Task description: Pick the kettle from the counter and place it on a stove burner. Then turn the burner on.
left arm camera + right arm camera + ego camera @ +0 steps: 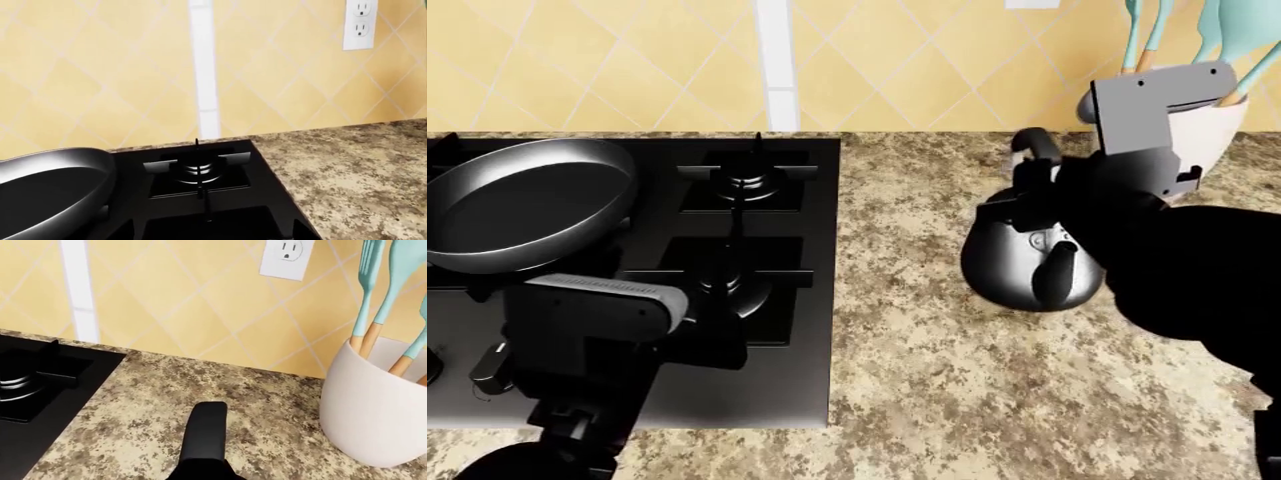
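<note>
Showing an early stage: the kettle (pixel 1030 262) sits on the counter (pixel 961 380) at centre right of the head view, well apart from the hob, with the right gripper (pixel 1044 178) at its arched handle; whether the jaws are clenched on it cannot be told. The left gripper (pixel 587 330), lower left, hangs over the hob, its jaws hidden. Placing on a stove burner (pixel 747 186) and igniting remain. A frying pan (pixel 527 205) occupies the upper-left burner. Speckled granite meets yellow diamond tile; a white utensil crock (pixel 373 405) stands at upper right.
</note>
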{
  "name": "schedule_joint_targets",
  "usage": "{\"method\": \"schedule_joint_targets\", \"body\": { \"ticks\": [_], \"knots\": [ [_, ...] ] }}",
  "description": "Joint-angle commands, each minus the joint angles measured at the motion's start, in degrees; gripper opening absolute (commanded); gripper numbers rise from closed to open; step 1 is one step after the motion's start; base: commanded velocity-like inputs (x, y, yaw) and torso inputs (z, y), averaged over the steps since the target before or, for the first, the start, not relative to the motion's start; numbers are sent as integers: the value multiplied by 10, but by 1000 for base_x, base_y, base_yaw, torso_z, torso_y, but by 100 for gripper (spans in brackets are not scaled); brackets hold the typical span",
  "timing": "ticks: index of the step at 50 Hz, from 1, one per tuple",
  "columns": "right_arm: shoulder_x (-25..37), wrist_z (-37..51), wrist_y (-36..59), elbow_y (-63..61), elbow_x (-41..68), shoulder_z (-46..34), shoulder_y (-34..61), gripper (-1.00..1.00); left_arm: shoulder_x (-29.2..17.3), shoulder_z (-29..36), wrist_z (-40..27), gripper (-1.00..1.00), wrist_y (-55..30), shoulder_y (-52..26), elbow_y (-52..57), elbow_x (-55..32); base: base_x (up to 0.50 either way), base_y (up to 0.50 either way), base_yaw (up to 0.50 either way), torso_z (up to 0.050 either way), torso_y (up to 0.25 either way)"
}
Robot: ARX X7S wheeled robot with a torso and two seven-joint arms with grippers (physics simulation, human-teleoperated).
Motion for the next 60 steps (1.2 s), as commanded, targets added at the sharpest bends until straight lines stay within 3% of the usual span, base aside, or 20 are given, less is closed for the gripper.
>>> {"method": "schedule_joint_targets", "body": {
  "ticks": [1, 23, 60],
  "knots": [
    [7, 11, 0, -23, -18, 22, 19, -100, -3, -7, -8, 100, -9, -3, 12, -11, 0, 0, 0, 0, 11],
    [17, -15, -31, -40, -48, 2, 35, -100, -11, -11, -13, 100, -3, -4, 9, -13, 0, 8, 0, 1, 2],
    [19, -28, -41, -40, -50, -12, 37, -100, -20, -8, -22, 100, -1, -7, 8, -22, 0, 500, 0, 1, 2]
  ]
}}
